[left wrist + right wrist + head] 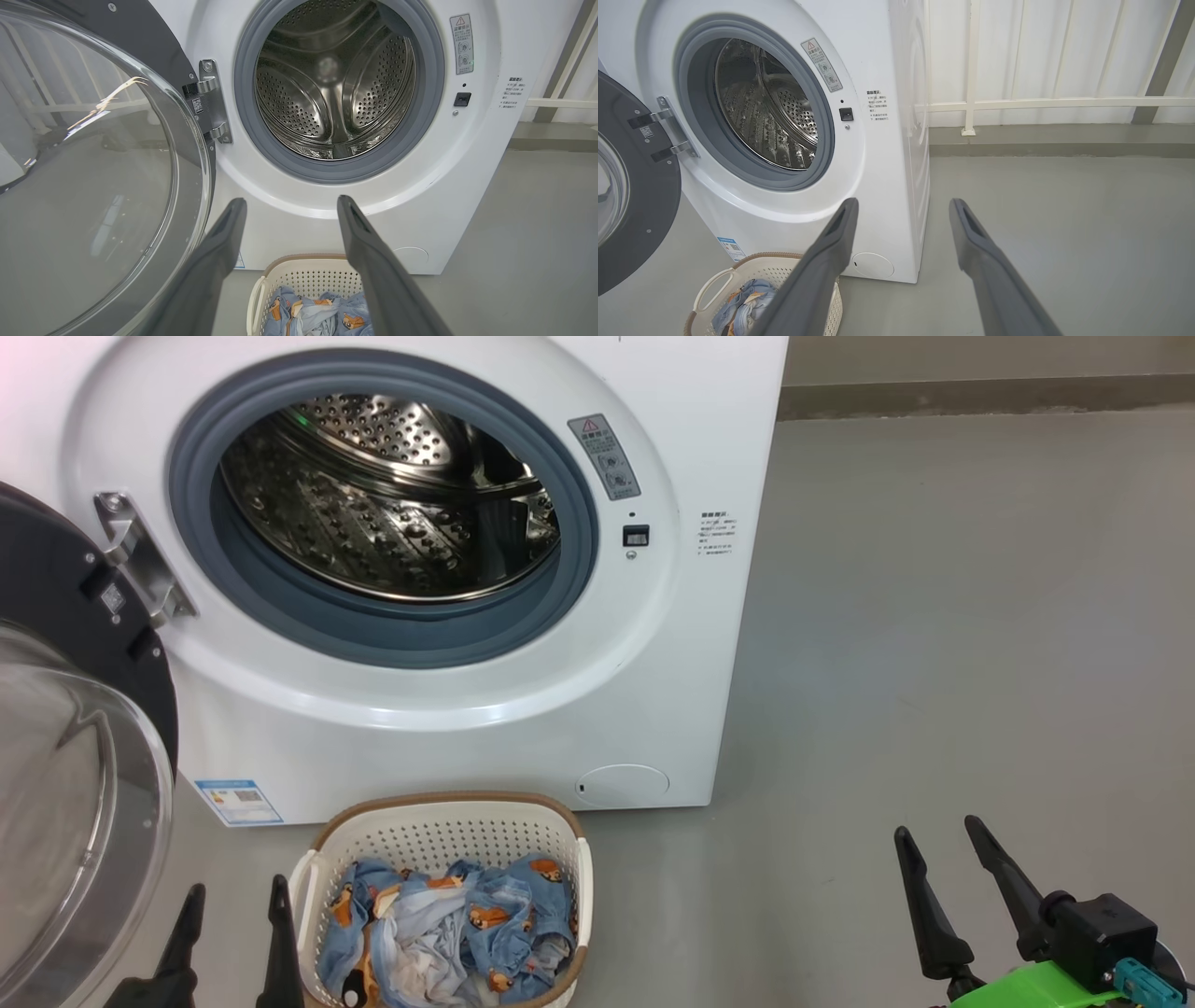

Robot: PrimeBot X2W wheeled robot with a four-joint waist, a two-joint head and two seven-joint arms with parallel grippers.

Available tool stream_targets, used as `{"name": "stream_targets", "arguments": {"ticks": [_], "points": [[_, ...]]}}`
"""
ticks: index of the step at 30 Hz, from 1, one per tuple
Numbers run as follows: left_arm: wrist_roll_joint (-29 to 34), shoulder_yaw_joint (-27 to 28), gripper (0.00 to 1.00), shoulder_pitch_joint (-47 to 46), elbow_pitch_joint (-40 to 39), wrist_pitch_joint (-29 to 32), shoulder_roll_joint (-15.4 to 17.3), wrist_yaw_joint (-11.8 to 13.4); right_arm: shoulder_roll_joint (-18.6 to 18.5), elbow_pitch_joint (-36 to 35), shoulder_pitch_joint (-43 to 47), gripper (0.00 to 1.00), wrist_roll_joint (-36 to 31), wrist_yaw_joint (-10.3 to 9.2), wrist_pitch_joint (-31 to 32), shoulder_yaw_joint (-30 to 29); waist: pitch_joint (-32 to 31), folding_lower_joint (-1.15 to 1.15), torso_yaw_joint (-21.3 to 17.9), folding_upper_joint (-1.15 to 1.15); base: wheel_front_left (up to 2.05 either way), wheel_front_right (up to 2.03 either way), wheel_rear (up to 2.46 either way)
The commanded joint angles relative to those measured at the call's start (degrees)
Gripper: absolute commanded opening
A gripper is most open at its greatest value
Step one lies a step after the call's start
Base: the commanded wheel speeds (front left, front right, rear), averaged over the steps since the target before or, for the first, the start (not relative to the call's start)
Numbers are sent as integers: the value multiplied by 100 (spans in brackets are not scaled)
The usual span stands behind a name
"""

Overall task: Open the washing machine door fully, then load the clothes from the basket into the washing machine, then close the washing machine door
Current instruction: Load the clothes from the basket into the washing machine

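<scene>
The white washing machine stands with its steel drum bare inside. Its black washing machine door hangs swung wide to the left on its hinge, glass bowl facing me. In front sits the cream basket holding the light-blue clothes. My left gripper is open just left of the basket, between it and the door. Well to the right of the basket, my right gripper is open over bare floor. The left wrist view looks past the left gripper at the drum, with the clothes below.
Grey floor spreads to the right of the machine. A white railing and a low kerb run behind it. The open door takes up the space on the left.
</scene>
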Motion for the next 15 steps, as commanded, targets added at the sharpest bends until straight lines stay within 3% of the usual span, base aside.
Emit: {"name": "stream_targets", "arguments": {"ticks": [1, 15], "points": [[-21, 183, 100, -220, -135, -36, 107, -6, -41, -130, -75, 100, 29, 9, -40, 179, 0, 0, -4, 0, 0, 0, 0], [-78, 85, 100, -221, -117, -4, 132, -6, -41, -99, -78, 100, 64, 9, -57, 184, 19, 0, 8, 0, 0, 0, 0]]}}
